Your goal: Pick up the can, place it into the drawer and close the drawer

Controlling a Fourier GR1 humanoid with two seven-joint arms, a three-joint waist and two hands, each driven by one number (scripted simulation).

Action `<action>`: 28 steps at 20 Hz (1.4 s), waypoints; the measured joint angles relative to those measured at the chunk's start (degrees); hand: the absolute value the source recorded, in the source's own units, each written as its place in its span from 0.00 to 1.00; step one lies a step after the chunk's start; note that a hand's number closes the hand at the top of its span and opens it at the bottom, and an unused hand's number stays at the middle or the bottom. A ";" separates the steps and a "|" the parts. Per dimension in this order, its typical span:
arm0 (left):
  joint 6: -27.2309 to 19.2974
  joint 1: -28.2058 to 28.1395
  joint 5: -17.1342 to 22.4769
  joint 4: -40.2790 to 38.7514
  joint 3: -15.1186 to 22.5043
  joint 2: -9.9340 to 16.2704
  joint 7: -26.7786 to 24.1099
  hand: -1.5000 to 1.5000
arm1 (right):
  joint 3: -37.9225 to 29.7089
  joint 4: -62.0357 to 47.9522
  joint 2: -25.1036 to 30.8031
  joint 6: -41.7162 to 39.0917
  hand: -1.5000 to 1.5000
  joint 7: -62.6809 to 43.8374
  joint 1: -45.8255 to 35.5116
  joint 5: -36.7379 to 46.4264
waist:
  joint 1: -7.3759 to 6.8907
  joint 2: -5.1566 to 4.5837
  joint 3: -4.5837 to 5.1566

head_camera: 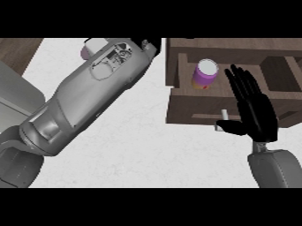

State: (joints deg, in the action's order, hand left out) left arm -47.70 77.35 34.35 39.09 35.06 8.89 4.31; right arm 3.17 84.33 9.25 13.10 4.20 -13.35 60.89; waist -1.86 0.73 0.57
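Note:
The purple can (205,74) with a white top stands upright inside the open wooden drawer (179,106) at the upper right. My right hand (253,108) is open with straight fingers pointing up. It lies over the drawer's front, just right of the can, and does not hold it. A small white handle (220,120) shows on the drawer's front, beside the thumb. My left forearm (82,101) crosses the view from the lower left to the top centre. Only a black bit of my left hand (148,44) shows at the top edge.
A purple and white object (88,47) peeks out behind my left forearm at the top. A grey slab (4,95) lies at the left edge. The white speckled counter (147,150) spreads across the middle and bottom.

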 measured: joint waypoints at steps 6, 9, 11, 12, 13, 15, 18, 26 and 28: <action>0.88 -3.21 -1.38 8.09 0.89 5.89 4.65 0.00 | -2.82 -11.52 0.38 5.65 0.00 1.86 -6.94 2.52 | -1.05 0.43 0.46; 1.68 -5.12 -1.67 11.62 0.98 8.84 6.61 0.00 | -3.90 -16.87 0.61 9.09 0.00 2.61 -9.94 4.31 | -1.43 0.50 0.63; 2.06 -5.84 -1.96 13.15 0.98 10.09 7.74 0.00 | -4.68 -20.76 0.69 11.00 0.00 2.72 -12.65 5.41 | -1.42 0.37 0.63; 2.07 -6.86 -2.16 14.47 1.07 10.93 8.06 0.00 | -5.00 -22.30 0.66 12.25 0.00 2.76 -13.43 6.02 | -1.51 0.43 0.67; 1.85 -7.43 -2.26 16.00 1.18 11.46 8.75 0.00 | -5.50 -24.18 0.82 13.51 0.00 2.81 -14.48 6.59 | -1.78 0.44 0.68; 1.78 -8.93 -2.71 17.79 1.39 12.38 9.34 0.00 | -6.44 -27.78 0.71 15.76 0.00 2.66 -17.05 7.40 | -1.72 0.28 0.60; 1.64 -10.69 -3.15 20.50 1.50 13.67 10.33 0.00 | -8.28 -33.33 0.78 19.78 0.00 3.42 -20.50 7.64 | -2.05 0.06 0.55; 2.39 -16.80 -4.35 27.15 0.90 17.38 11.37 0.00 | -12.72 -49.36 1.51 25.83 0.00 3.01 -32.18 8.19 | -2.08 -0.88 -0.10; 2.59 -18.04 -4.70 28.34 0.73 18.00 11.69 0.00 | -13.45 -53.02 1.57 27.40 0.00 3.15 -34.65 8.40 | -2.07 -1.09 -0.21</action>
State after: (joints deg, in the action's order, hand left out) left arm -45.11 59.30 29.65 67.43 35.79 26.89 16.00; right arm -10.28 31.31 10.83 40.50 7.35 -47.99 69.29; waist -3.93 -0.35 0.36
